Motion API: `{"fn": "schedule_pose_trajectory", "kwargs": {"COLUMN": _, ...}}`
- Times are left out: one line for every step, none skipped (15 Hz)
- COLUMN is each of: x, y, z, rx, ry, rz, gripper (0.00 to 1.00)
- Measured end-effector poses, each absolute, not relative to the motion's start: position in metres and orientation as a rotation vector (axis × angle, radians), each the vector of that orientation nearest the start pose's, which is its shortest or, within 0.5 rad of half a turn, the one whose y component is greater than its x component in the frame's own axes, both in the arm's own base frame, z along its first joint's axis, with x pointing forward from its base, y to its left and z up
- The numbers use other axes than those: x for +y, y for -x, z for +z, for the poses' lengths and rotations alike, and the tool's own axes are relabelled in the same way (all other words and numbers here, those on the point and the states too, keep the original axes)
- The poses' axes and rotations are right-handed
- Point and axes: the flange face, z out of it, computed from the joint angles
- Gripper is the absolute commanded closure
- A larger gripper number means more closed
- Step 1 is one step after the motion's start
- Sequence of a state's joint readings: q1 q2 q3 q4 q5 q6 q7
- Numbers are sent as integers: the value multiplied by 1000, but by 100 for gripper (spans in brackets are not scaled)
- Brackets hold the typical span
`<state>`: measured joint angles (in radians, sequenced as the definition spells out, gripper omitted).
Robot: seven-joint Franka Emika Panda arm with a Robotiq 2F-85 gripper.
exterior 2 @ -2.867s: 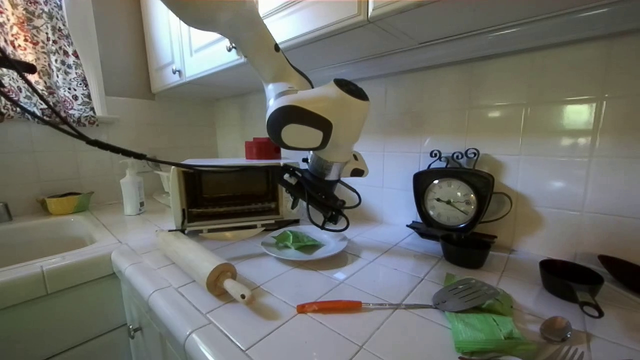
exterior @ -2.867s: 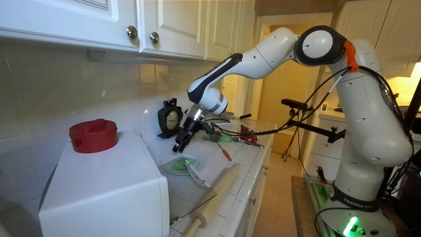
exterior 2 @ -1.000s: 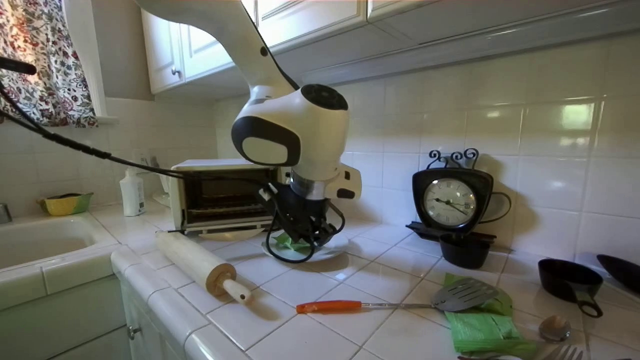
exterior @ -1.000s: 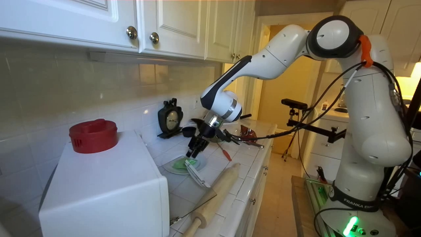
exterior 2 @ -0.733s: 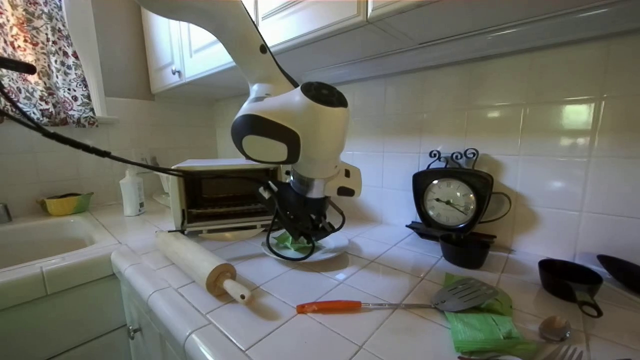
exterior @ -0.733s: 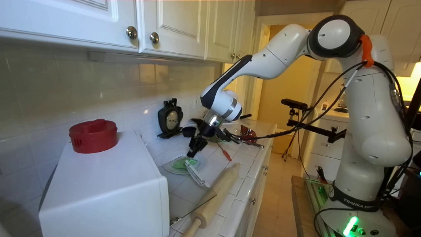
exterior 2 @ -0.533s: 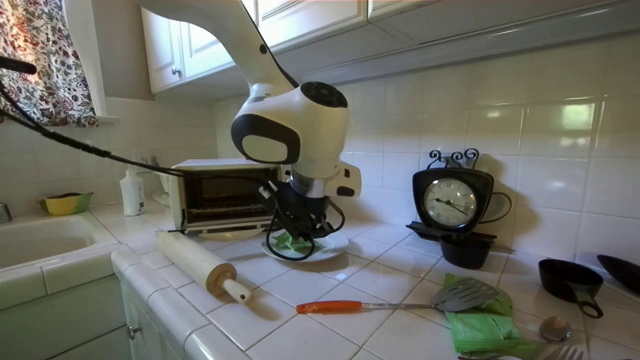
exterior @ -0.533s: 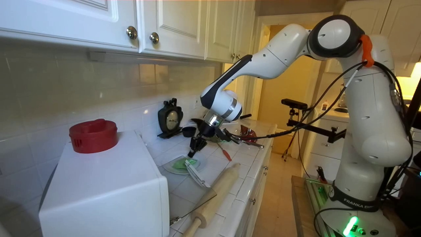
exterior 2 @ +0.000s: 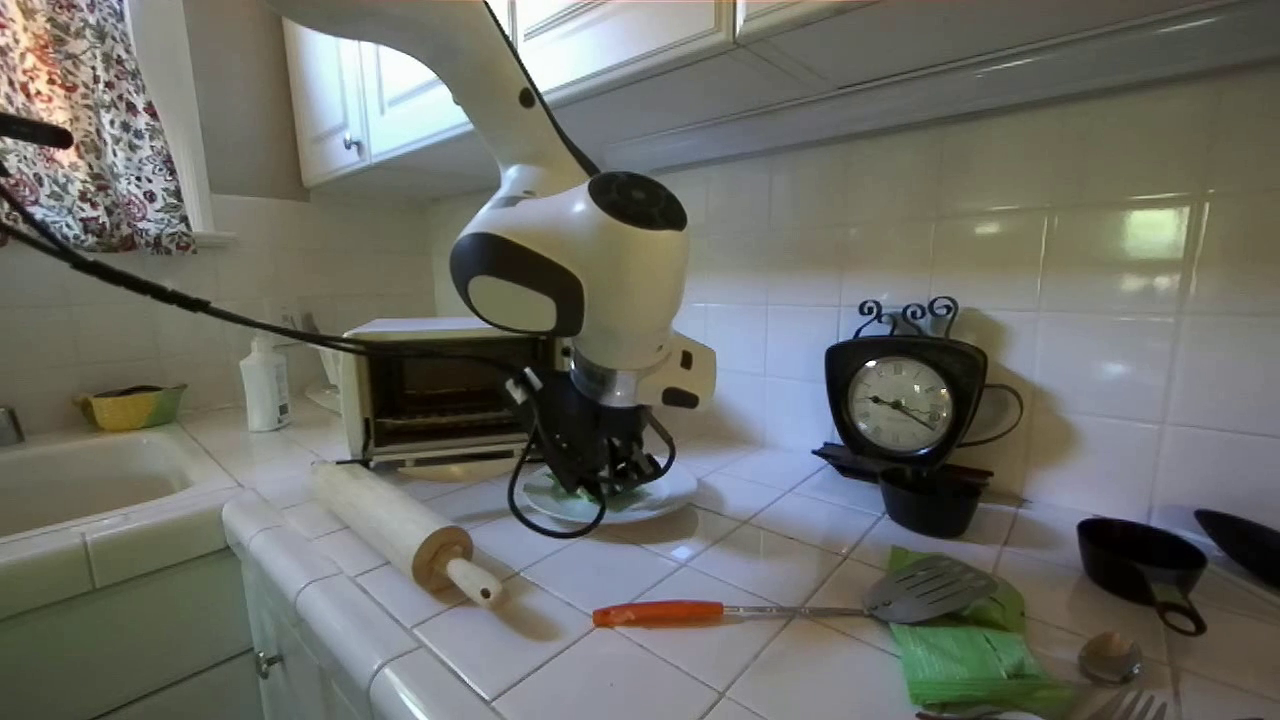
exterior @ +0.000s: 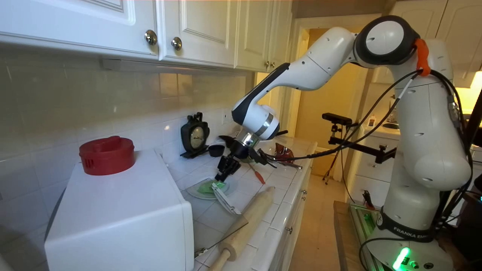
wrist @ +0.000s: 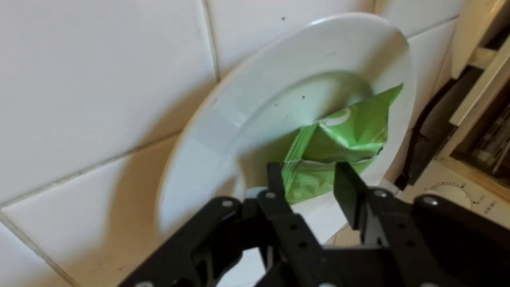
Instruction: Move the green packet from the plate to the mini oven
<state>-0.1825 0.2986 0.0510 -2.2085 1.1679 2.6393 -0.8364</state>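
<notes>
The green packet [wrist: 350, 131] lies crumpled on the pale plate [wrist: 255, 91], toward the oven side. My gripper [wrist: 307, 167] hangs low over the plate with its fingers apart; the packet's near end shows beyond and between the tips, and nothing is gripped. Whether a fingertip touches the packet I cannot tell. In an exterior view the gripper [exterior: 220, 180] stands at the packet's edge; in another, its body [exterior 2: 600, 450] hides most of the packet. Beside the plate is the white mini oven [exterior: 120, 203], its front open and dark inside [exterior 2: 450, 385].
A wooden rolling pin [exterior 2: 390, 520] lies by the counter edge near the oven. An orange-handled spatula [exterior 2: 660, 613] rests partly on more green wrapping [exterior 2: 970, 660]. A black clock [exterior 2: 902, 405] and small black pot [exterior 2: 932, 500] stand by the wall. A red container [exterior: 107, 156] sits atop the oven.
The gripper came down over the plate from nearer the wall. Its fingers closed about half a second ago and have parted again, with a slight shift downward. The packet stayed on the plate.
</notes>
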Motion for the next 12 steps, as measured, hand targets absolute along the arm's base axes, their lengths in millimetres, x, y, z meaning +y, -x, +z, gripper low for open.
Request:
{"fn": "schedule_pose_trajectory", "kwargs": {"x": -96, "y": -543, "z": 244, "rx": 430, "ry": 2555, "rz": -510, "gripper": 23}}
{"fn": "schedule_pose_trajectory", "kwargs": {"x": -96, "y": -540, "z": 241, "rx": 447, "ry": 2544, "rz": -511, "gripper": 19}}
{"fn": "schedule_pose_trajectory", "kwargs": {"x": -96, "y": -537, "z": 238, "rx": 464, "ry": 2534, "rz": -512, "gripper": 18}}
{"fn": "schedule_pose_trajectory", "kwargs": {"x": -96, "y": -534, "z": 236, "rx": 480, "ry": 2525, "rz": -515, "gripper": 18}}
{"fn": "schedule_pose_trajectory", "kwargs": {"x": -96, "y": -532, "z": 235, "rx": 492, "ry": 2516, "rz": -519, "gripper": 18}}
{"fn": "schedule_pose_trajectory", "kwargs": {"x": -96, "y": -531, "z": 235, "rx": 496, "ry": 2509, "rz": -527, "gripper": 21}}
{"fn": "schedule_pose_trajectory", "kwargs": {"x": -96, "y": -530, "z": 235, "rx": 499, "ry": 2503, "rz": -535, "gripper": 22}}
{"fn": "schedule_pose_trajectory", "kwargs": {"x": -97, "y": -530, "z": 235, "rx": 497, "ry": 2501, "rz": -541, "gripper": 23}}
{"fn": "schedule_pose_trajectory", "kwargs": {"x": -97, "y": -530, "z": 235, "rx": 491, "ry": 2502, "rz": -544, "gripper": 27}}
{"fn": "schedule_pose_trajectory", "kwargs": {"x": -98, "y": -530, "z": 235, "rx": 485, "ry": 2504, "rz": -548, "gripper": 48}}
{"fn": "schedule_pose_trajectory", "kwargs": {"x": -98, "y": -531, "z": 236, "rx": 477, "ry": 2506, "rz": -553, "gripper": 49}}
{"fn": "schedule_pose_trajectory", "kwargs": {"x": -99, "y": -531, "z": 236, "rx": 472, "ry": 2507, "rz": -558, "gripper": 57}}
